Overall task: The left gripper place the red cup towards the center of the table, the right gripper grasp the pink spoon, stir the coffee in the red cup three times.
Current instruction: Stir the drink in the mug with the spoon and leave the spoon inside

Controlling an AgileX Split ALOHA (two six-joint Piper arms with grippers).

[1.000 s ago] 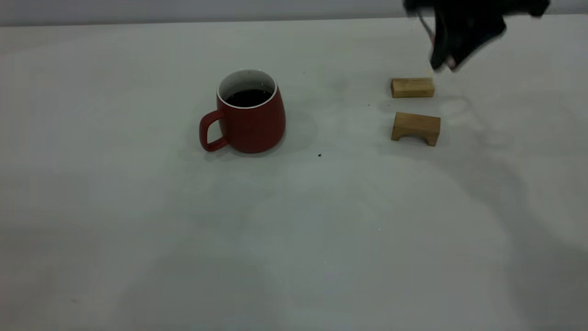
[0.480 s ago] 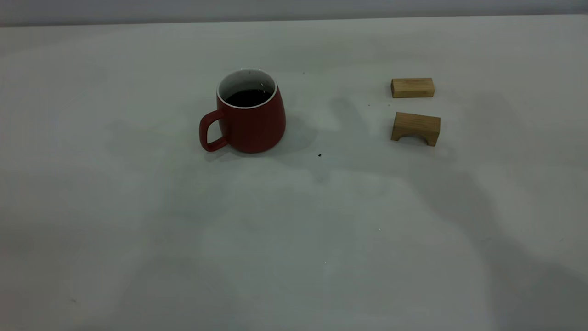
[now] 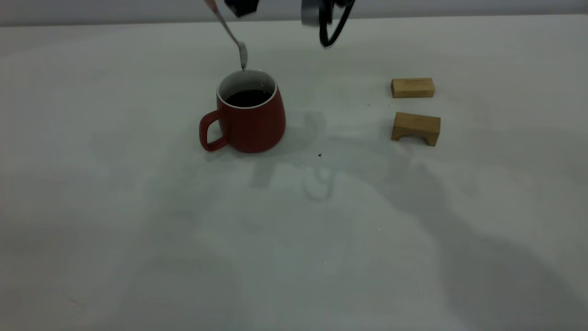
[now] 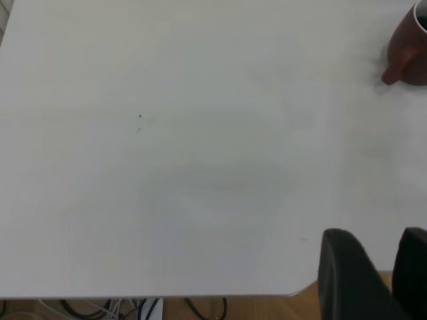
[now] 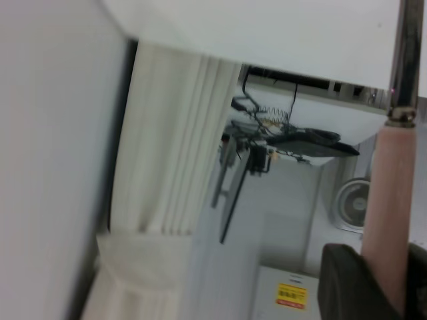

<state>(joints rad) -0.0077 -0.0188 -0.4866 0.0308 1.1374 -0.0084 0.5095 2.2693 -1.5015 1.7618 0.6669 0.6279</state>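
Half a second earlier, saw nothing above the red cup (image 3: pixel 250 115), standing near the middle of the table (image 3: pixel 138 230) with dark coffee (image 3: pixel 248 97) inside. Now found the pink spoon (image 3: pixel 229 34) hanging bowl-down just over the rim at twelve o'clock, not yet dipped. Held it clamped by the handle in the right gripper (image 5: pixel 387 283), swung across from the wooden blocks (image 3: pixel 412 87) at three o'clock. Kept the left gripper (image 4: pixel 377 280) well off toward nine o'clock, jaws apart, empty. Judged placing and grasping done, with stirring still to begin.
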